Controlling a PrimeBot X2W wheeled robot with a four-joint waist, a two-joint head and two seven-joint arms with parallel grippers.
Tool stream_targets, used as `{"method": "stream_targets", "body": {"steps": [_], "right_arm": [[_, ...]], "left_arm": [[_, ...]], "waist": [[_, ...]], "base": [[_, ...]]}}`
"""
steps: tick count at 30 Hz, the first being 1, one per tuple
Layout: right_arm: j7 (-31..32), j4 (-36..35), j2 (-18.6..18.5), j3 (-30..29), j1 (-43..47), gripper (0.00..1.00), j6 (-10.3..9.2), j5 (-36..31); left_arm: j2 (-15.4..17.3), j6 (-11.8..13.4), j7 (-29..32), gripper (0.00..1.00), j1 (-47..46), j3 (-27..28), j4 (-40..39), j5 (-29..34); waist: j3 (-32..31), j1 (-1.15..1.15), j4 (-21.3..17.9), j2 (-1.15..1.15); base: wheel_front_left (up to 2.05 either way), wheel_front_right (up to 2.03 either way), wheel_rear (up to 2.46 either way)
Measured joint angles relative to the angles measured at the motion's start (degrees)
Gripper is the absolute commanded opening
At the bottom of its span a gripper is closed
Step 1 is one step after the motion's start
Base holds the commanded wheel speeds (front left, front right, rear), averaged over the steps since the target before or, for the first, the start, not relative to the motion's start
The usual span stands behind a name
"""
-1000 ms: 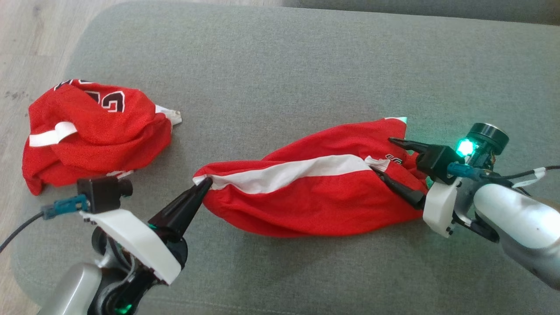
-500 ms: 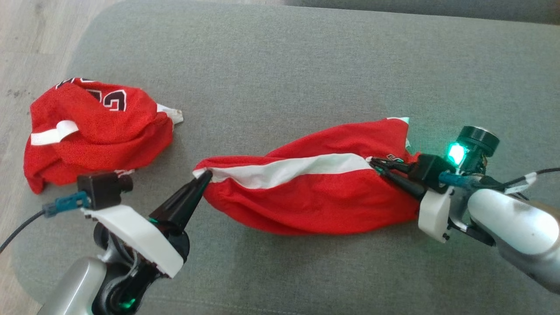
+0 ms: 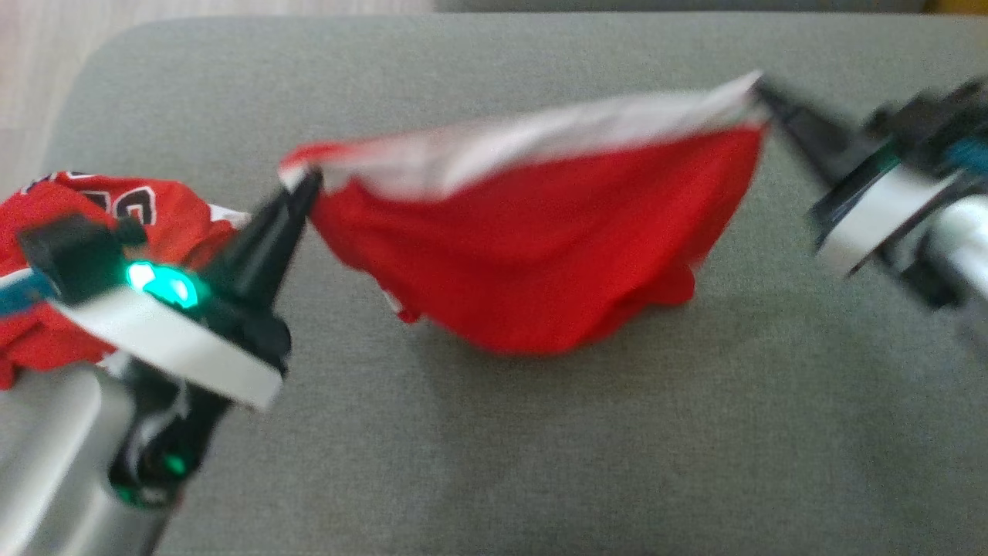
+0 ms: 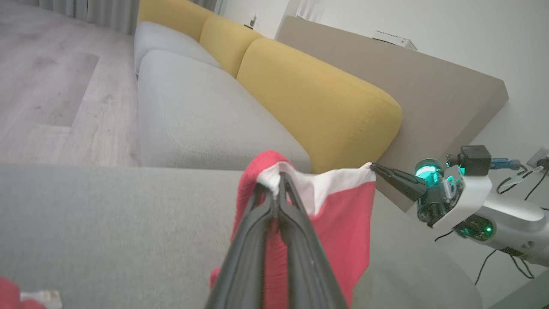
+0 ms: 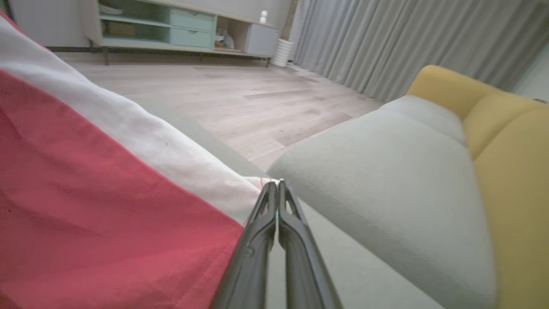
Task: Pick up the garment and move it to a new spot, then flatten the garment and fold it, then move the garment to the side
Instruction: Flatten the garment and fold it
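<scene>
The garment [image 3: 540,247] is red with a white band along its top edge, and it hangs stretched in the air above the grey cushion [image 3: 540,463]. My left gripper [image 3: 307,185] is shut on the band's left corner. My right gripper [image 3: 760,89] is shut on the band's right corner. The red body sags between them, its lowest fold near the cushion. In the left wrist view the left gripper [image 4: 278,178] pinches the white corner of the garment [image 4: 343,214], with the right gripper [image 4: 374,166] beyond. The right wrist view has the right gripper [image 5: 276,185] shut on the garment [image 5: 107,193].
A second red garment [image 3: 93,232] with black and white lettering lies crumpled at the cushion's left end, behind my left wrist. Wood floor [image 3: 46,77] lies past the left edge. Yellow back cushions [image 4: 317,98] and a second grey seat [image 5: 386,171] stand beyond.
The right gripper shut on the garment's right end. Both arms then lifted it off the cushion and pulled it taut. The camera has shifted too.
</scene>
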Motion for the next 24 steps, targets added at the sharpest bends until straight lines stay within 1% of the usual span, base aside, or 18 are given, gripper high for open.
{"method": "stream_targets", "body": {"steps": [3,5,6,9,11,15,17,19,21,24], "right_arm": [[0.0,-0.3,-2.6,-4.0,-2.2,0.00,0.00,0.2],[0.0,-0.5,-3.9,-6.1,-4.8,0.00,0.00,0.0],[-0.1,-1.0,-4.4,-7.6,-8.3,0.00,0.00,0.0],[-0.2,-0.7,-4.5,-9.8,-15.0,0.00,0.00,-0.9],[-0.3,0.5,-5.0,-11.0,-19.7,0.00,0.00,-1.9],[-0.5,2.9,-6.6,-14.3,-28.0,0.00,0.00,-4.5],[-0.5,3.0,-7.1,-16.2,-31.1,0.00,0.00,-5.8],[-0.5,2.7,-7.5,-18.6,-33.3,0.00,0.00,-7.2],[-0.5,2.0,-7.9,-21.4,-34.1,0.00,0.00,-8.2],[-0.5,0.2,-8.2,-24.9,-33.1,0.00,0.00,-9.4]], "left_arm": [[0.9,0.0,-0.3,0.00,-4.8,-0.3,0.0,0.7],[2.0,0.0,0.3,0.00,-10.3,-2.0,0.7,2.4],[2.3,0.0,0.7,0.00,-17.3,-3.5,2.0,3.6],[1.7,0.0,0.6,0.00,-29.4,-6.9,5.1,6.0],[0.8,0.0,0.3,0.00,-38.2,-9.9,8.5,8.5],[-3.2,0.0,-4.4,0.00,-53.5,-15.4,17.4,12.9],[-5.3,-0.2,-8.0,0.00,-59.5,-17.5,22.1,14.4],[-6.7,-0.4,-11.3,0.00,-63.9,-19.6,25.9,14.9],[-7.3,-0.4,-14.3,0.00,-66.7,-21.9,28.9,15.0],[-6.5,-0.4,-18.7,0.00,-67.6,-25.7,31.5,15.0]], "waist": [[1.1,0.00,-0.7,0.00],[2.1,0.00,-1.1,0.00],[3.4,0.00,-1.6,0.00],[5.8,0.01,-2.5,0.00],[7.5,0.01,-3.3,0.00],[10.9,0.02,-5.1,0.00],[12.3,0.02,-6.2,0.00],[13.6,0.02,-7.4,0.00],[14.6,0.02,-8.6,0.00],[15.7,0.01,-10.2,0.00]], "base": [[0.00,0.00,0.00],[0.00,0.00,0.00],[0.00,0.00,0.00],[0.00,0.00,0.00],[0.00,0.00,0.00],[0.00,0.00,0.00],[0.00,0.00,0.00],[0.00,0.00,0.00],[0.00,0.00,0.00],[0.00,0.00,0.00]]}}
